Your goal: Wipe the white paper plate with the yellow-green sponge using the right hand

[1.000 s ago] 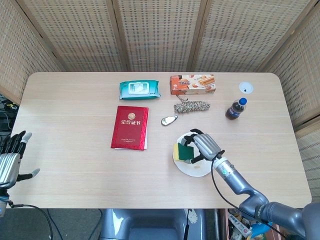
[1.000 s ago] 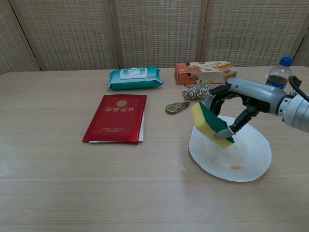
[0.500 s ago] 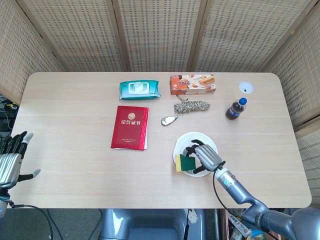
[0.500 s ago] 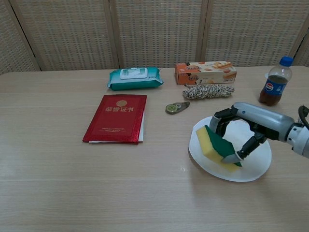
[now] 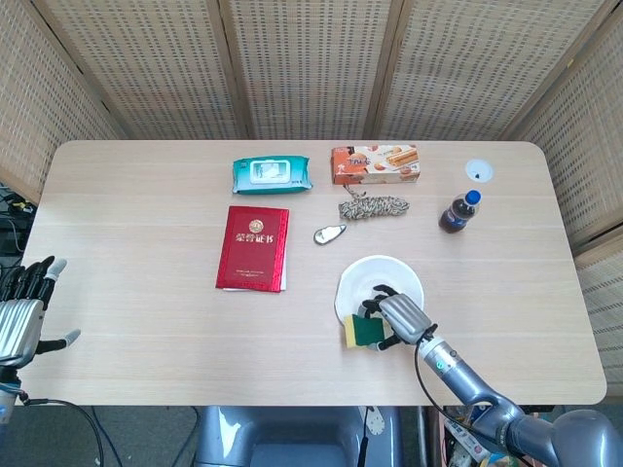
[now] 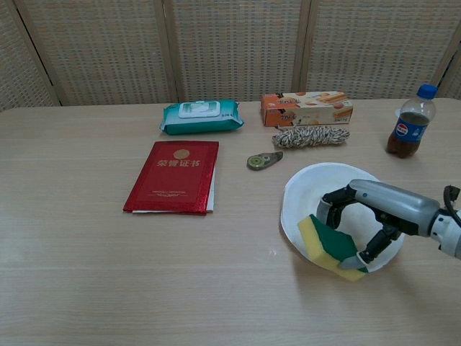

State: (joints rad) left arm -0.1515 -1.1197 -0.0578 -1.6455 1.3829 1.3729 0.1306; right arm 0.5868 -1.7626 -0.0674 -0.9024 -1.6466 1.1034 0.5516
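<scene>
Right hand, fingers clamped on the yellow-green sponge, had dragged it from mid-air above the white paper plate down to the plate's near rim under the fingers, so wiping looked underway; left hand idle, fingers apart.
</scene>
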